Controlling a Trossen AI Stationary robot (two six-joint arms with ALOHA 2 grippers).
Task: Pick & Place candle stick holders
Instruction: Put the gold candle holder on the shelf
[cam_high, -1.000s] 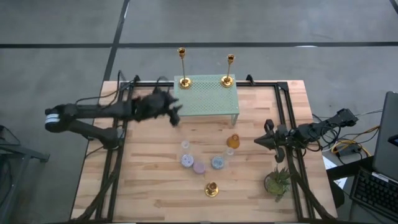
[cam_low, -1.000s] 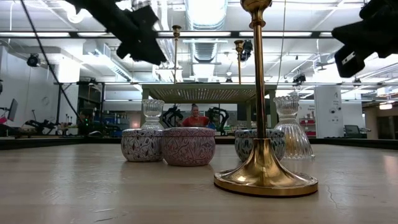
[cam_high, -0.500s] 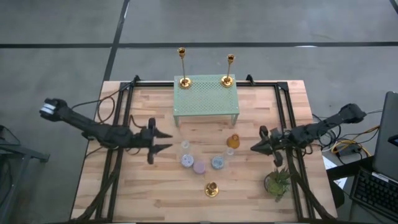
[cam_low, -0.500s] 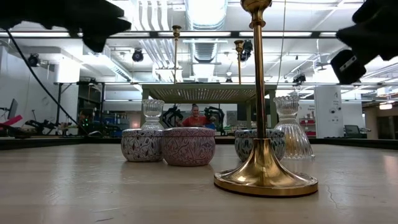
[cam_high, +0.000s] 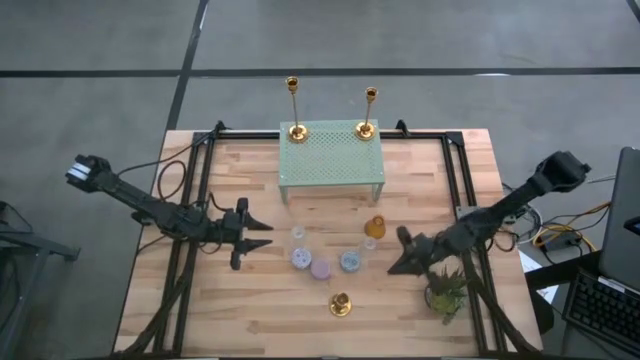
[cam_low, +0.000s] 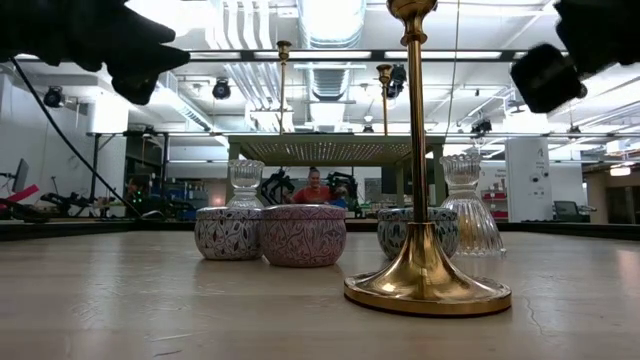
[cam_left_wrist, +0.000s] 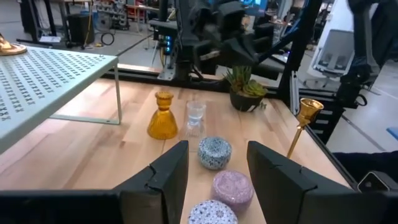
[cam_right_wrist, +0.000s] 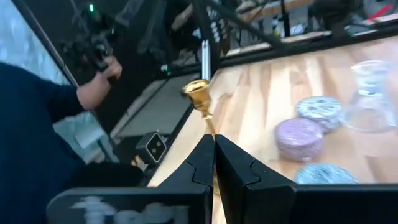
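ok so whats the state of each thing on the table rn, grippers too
left gripper: open, empty, left of the tins
right gripper: shut, empty, near the plant
candlestick on the table: upright, untouched, at the near edge
two candlesticks on the green rack: upright at its back edge
three patterned tins: lids on, clustered together
amber vase: upright
two clear glass holders: upright, empty
potted plant: upright

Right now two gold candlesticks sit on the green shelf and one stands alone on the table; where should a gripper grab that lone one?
Grip the lone candlestick mid-stem, level, from the right gripper's side: thin upright stem, tins crowd behind it.
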